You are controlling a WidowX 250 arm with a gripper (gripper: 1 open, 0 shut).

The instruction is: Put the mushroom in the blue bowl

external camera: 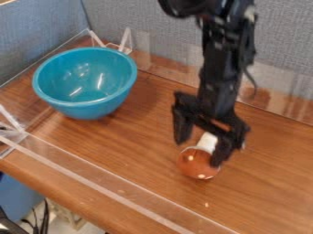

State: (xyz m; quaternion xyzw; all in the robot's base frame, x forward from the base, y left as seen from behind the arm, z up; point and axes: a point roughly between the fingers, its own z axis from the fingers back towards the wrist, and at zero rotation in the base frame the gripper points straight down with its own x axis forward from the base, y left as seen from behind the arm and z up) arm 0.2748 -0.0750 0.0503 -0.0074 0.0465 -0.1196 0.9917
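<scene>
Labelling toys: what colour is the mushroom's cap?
Reddish-brown, on the mushroom in the camera view.

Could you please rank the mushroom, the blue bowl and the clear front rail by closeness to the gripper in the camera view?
1. mushroom: lying directly under the open gripper.
2. clear front rail: toward the camera.
3. blue bowl: far left.
</scene>
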